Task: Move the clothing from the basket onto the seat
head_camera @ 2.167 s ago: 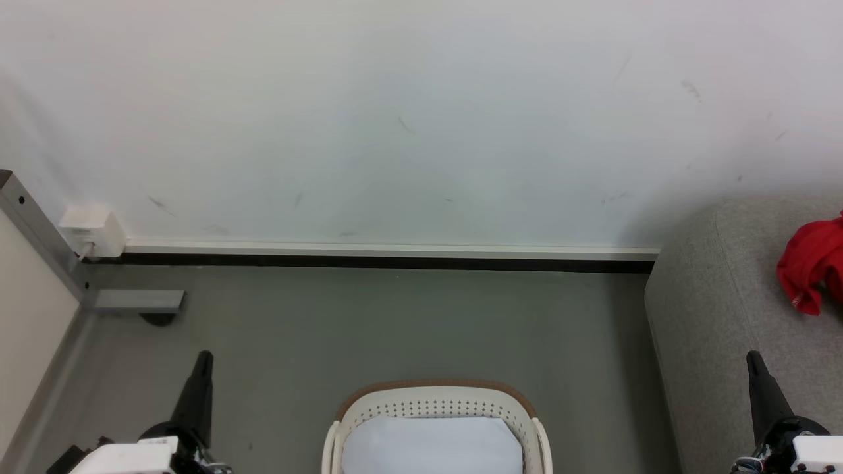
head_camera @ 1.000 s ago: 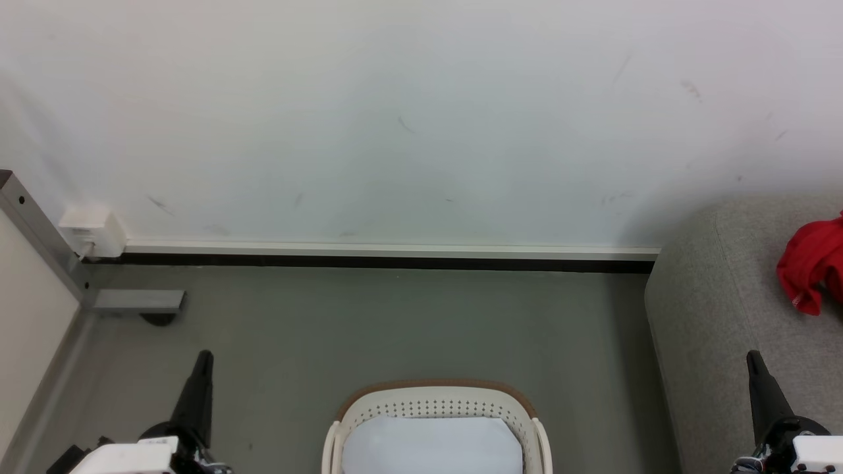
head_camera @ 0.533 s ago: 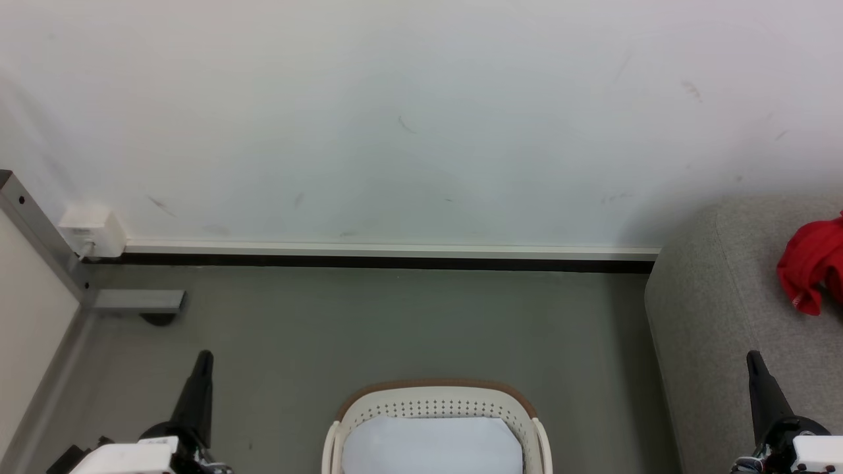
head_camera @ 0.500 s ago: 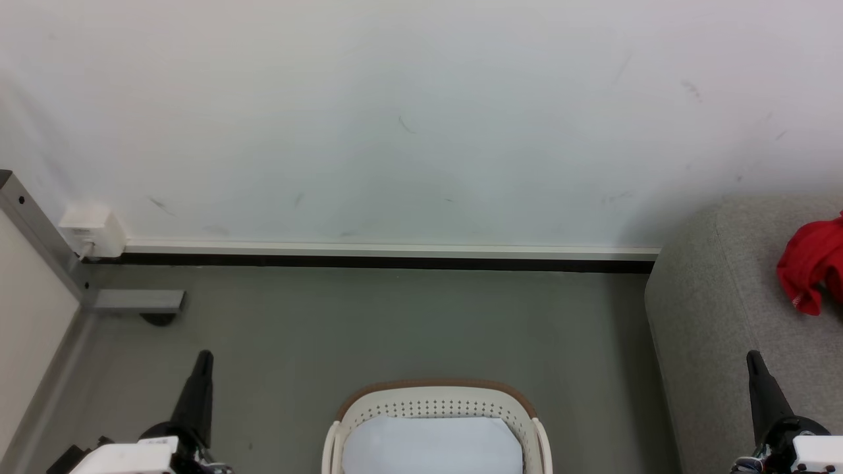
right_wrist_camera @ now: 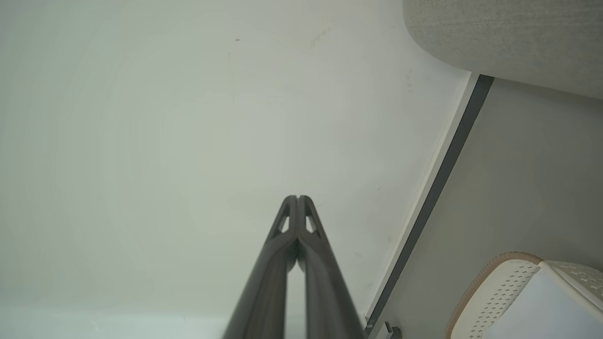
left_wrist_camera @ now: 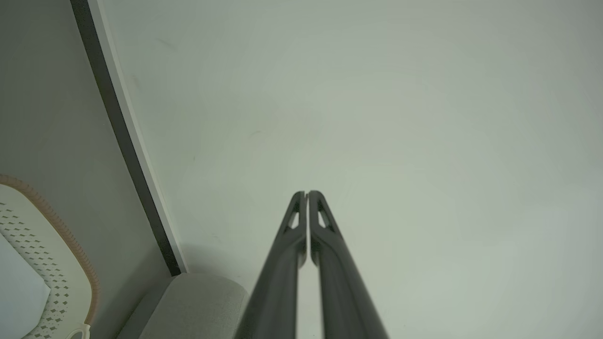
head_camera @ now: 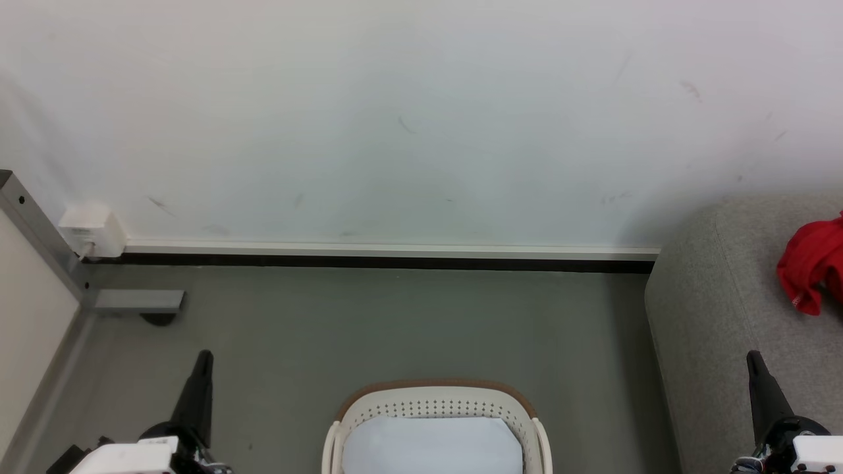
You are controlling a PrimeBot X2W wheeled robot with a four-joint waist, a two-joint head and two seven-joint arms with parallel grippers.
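Note:
The red clothing (head_camera: 813, 271) lies bunched on the light grey seat (head_camera: 718, 316) at the right edge of the head view. At bottom centre stands the cream basket (head_camera: 435, 394) with a brown rim, and a flat white sheet (head_camera: 431, 444) lies inside it. My left gripper (head_camera: 204, 357) stands shut at the lower left, over the floor. Low on the right, my right gripper (head_camera: 752, 357) is shut beside the seat's front. Both hold nothing. The left wrist view shows my left gripper (left_wrist_camera: 306, 193) closed before the wall, and the right wrist view shows my right gripper (right_wrist_camera: 297, 197) the same.
A white wall with a pale skirting board (head_camera: 388, 250) over a dark strip runs behind the grey floor (head_camera: 395, 329). A metal frame post (head_camera: 39, 237) with a white box (head_camera: 92, 230) stands at the left.

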